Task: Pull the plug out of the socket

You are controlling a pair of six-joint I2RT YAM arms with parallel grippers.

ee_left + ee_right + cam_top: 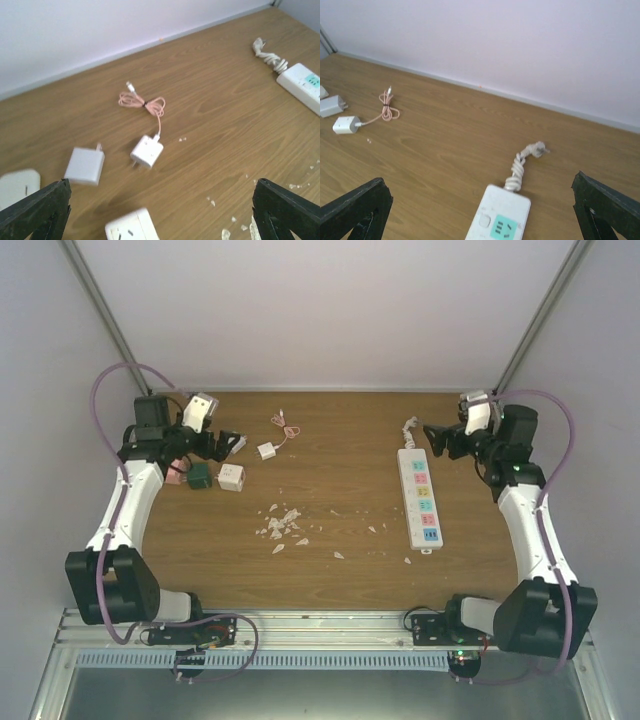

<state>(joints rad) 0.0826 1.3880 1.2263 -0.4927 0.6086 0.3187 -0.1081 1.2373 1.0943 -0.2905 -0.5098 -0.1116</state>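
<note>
The socket is a long white power strip (pixel 420 496) with pastel outlets, lying lengthwise at the right of the table. Its short knotted white cord (pixel 408 427) points to the back. No plug shows in any of its outlets. My right gripper (pixel 440 440) is open and empty, hovering just right of the strip's cord end. In the right wrist view the strip's end (pixel 500 220) and cord (pixel 522 162) lie between the spread fingers (pixel 355 212). My left gripper (pixel 222 447) is open and empty at the far left. The strip's end shows in the left wrist view (pixel 302 85).
A white charger (pixel 147 151) with a coiled pink cable (pixel 142 102) lies left of centre. A flat white adapter (pixel 85 165) and a white cube adapter (pixel 130 227) lie near my left gripper. A green cube (pixel 201 475) sits beside them. Paper scraps (pixel 282 525) litter the middle.
</note>
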